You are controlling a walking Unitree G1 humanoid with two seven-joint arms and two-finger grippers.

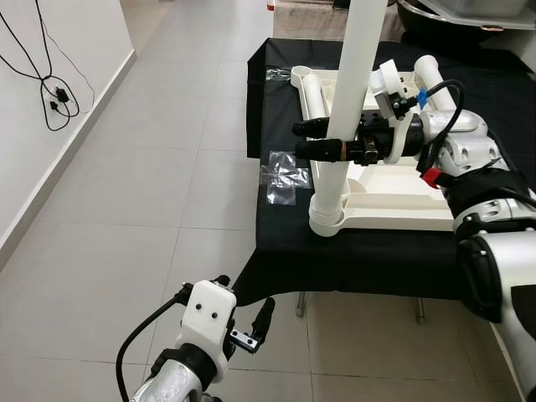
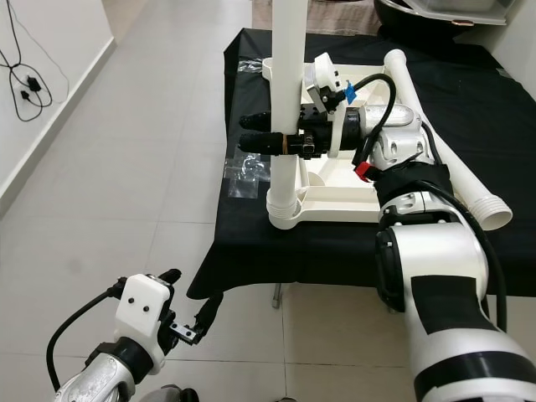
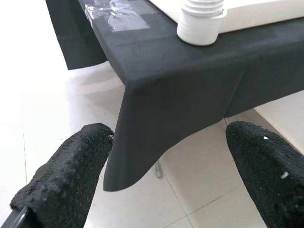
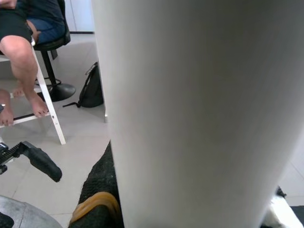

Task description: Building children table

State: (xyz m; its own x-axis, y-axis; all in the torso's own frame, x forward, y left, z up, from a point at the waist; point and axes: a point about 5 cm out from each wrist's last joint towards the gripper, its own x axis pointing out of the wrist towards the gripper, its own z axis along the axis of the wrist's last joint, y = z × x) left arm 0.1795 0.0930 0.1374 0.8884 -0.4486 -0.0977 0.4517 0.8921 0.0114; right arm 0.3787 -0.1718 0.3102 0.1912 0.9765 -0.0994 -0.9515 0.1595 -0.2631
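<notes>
On the table under a black cloth [image 1: 368, 251], the white plastic tabletop [image 1: 402, 201] is lying upside down so its corner socket is facing up. The right hand [image 1: 318, 138] is gripping the tall white plastic leg tube [image 1: 356, 84], keeping it upright in that socket, probably for screwing. The left hand [image 1: 243, 322] is hanging low with fingers wide apart.
</notes>
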